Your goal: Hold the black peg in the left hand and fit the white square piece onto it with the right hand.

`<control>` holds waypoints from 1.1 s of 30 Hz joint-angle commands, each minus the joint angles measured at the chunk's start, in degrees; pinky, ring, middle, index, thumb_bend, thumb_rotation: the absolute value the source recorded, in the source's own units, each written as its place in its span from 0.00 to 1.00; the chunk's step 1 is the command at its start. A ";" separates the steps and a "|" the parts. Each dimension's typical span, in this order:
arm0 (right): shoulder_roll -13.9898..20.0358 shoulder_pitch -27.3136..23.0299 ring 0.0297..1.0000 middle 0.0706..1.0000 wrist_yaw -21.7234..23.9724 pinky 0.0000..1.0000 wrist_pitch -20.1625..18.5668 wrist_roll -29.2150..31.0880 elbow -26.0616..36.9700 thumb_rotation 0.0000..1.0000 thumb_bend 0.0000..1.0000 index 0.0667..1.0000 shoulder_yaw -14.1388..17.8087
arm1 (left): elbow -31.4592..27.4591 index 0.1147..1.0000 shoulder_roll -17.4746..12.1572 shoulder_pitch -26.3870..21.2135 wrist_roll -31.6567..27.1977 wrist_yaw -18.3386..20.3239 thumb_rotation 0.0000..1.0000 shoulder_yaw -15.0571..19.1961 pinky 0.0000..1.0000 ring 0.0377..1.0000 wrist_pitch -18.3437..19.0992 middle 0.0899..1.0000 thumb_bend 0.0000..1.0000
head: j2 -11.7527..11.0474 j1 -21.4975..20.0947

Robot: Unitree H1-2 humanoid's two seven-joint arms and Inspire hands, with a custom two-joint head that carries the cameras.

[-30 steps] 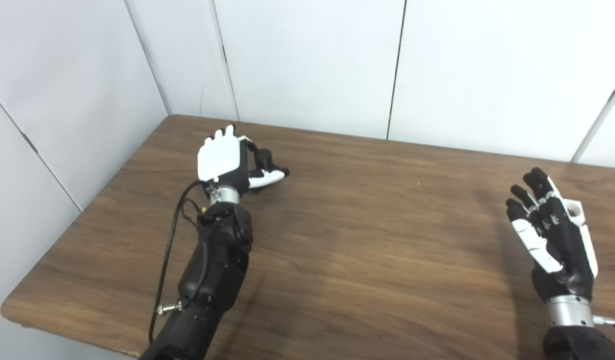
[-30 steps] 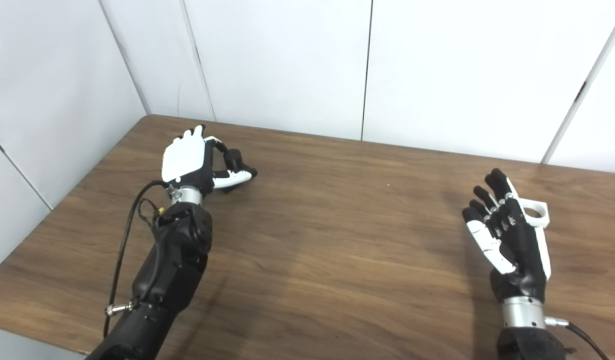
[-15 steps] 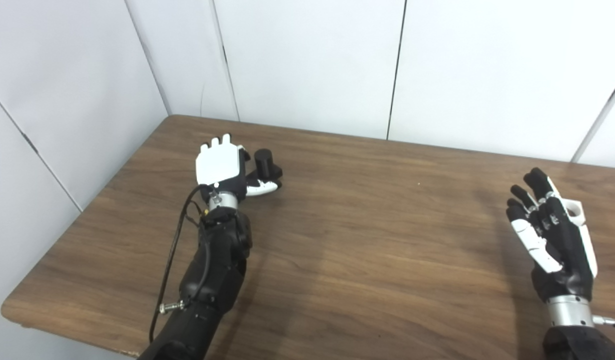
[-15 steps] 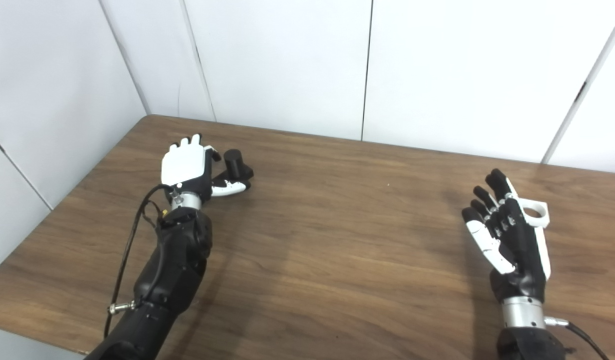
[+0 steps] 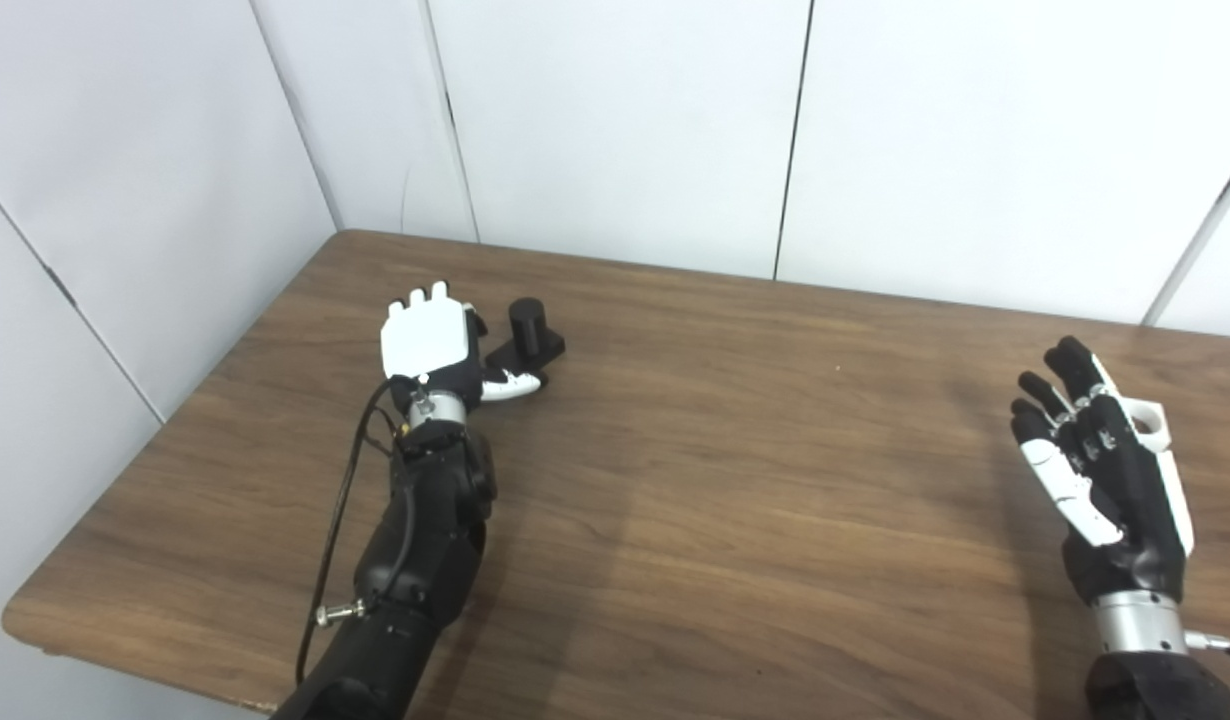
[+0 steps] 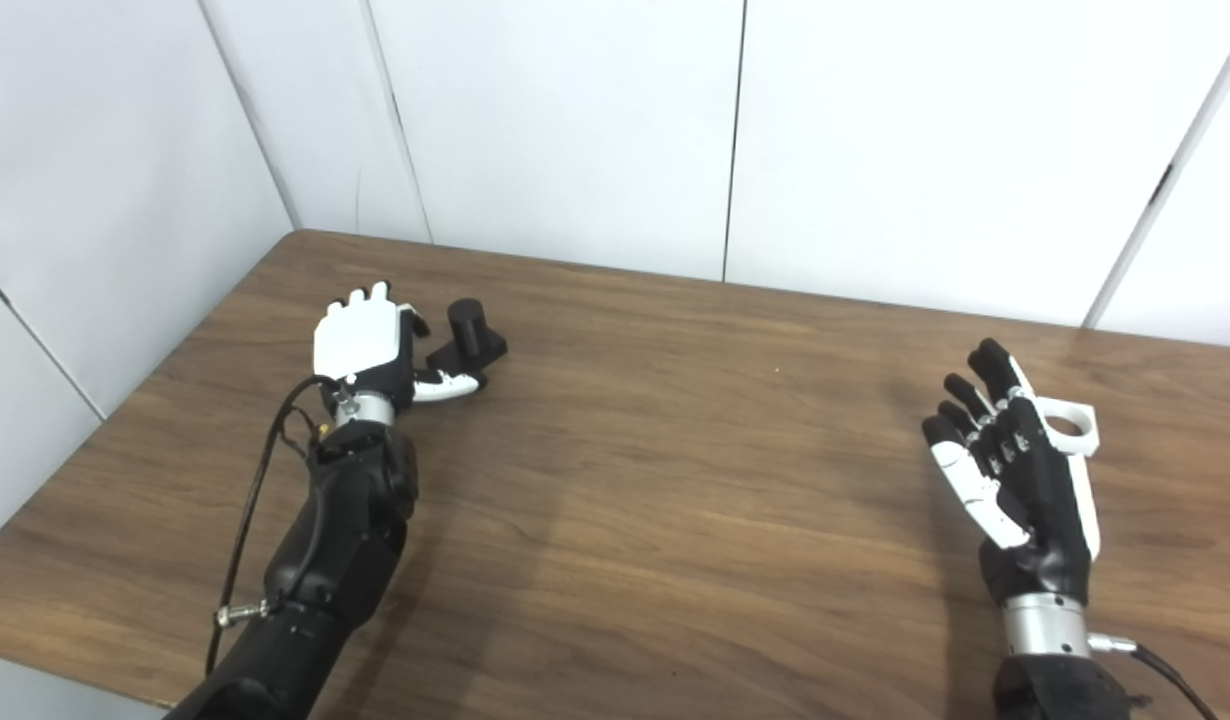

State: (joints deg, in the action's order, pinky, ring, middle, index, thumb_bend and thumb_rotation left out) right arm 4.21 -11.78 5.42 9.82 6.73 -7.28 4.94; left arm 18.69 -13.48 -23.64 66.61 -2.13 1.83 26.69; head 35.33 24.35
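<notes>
Left hand [image 5: 430,340] open beside black peg [image 5: 526,331]; right hand [image 5: 1105,470] spread, white square piece [image 5: 1147,420] behind it.

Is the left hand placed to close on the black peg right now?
Probably yes. The left hand is open right beside the black peg, which stands upright on the table, with nothing between them.

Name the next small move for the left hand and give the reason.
Probably close the left hand around the black peg: the peg stands upright on the table just beside the open fingers, ungripped, while the right hand waits by the white square piece.
</notes>
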 commanded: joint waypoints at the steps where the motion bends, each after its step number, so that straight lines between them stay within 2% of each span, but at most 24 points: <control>1: 0.87 2.50 0.87 0.92 0.20 0.85 1.29 1.19 -0.50 0.39 0.53 0.90 0.90 | -0.35 0.57 -1.86 -2.77 -1.48 -1.84 0.42 -0.20 1.00 1.00 0.17 0.94 0.87 | 0.09 -0.10; 5: 0.65 2.64 0.87 0.92 0.13 0.85 0.71 1.53 0.16 0.39 0.52 0.90 0.89 | -0.66 0.48 -2.44 -2.44 -6.19 -2.46 0.34 -0.97 1.00 0.99 -0.19 0.91 0.83 | 0.24 -0.36; 6: 0.58 2.68 0.87 0.92 0.04 0.85 0.74 1.45 0.31 0.39 0.51 0.90 0.84 | -0.66 0.45 -2.44 -2.34 -7.16 -2.90 0.21 -1.06 1.00 0.98 -0.34 0.90 0.68 | 0.27 -0.39; 7: 0.52 2.71 0.87 0.92 -0.02 0.84 0.76 1.41 0.41 0.40 0.52 0.90 0.81 | -0.67 0.43 -2.50 -2.27 -7.92 -3.26 0.14 -1.23 1.00 0.98 -0.37 0.89 0.59 | 0.27 -0.39; 10: 0.56 2.87 0.86 0.92 -0.32 0.84 0.60 0.66 0.77 0.43 0.52 0.90 0.60 | -0.55 0.42 -2.92 -2.16 -9.13 -3.65 0.09 -2.31 1.00 0.96 0.03 0.88 0.52 | 0.43 -0.43; 24: 0.74 2.71 0.85 0.91 -0.09 0.87 1.05 2.02 0.89 0.43 0.48 0.90 1.06 | 0.26 0.42 -3.90 -1.43 -12.63 -4.22 0.09 -4.69 0.99 0.93 0.18 0.86 0.52 | 0.95 -0.66; 31: 0.87 2.66 0.86 0.92 -0.02 0.88 1.70 1.78 0.39 0.42 0.45 0.90 0.86 | -1.17 0.42 -4.56 -0.97 -17.88 -1.58 0.09 -4.85 1.00 0.96 -0.26 0.88 0.52 | 0.99 -0.70; 33: 0.85 2.70 0.86 0.91 -0.25 0.87 1.07 1.61 0.58 0.46 0.45 0.90 0.87 | -1.58 0.42 -5.19 -0.73 -19.61 -0.47 0.09 -5.33 1.00 0.98 -0.71 0.89 0.52 | 0.99 -0.70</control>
State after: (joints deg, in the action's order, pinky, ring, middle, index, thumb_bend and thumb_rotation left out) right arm 4.34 -11.22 4.95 9.63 7.44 -6.17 5.07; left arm 17.84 -17.51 -24.47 48.58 -4.39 -2.93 25.96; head 36.30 23.73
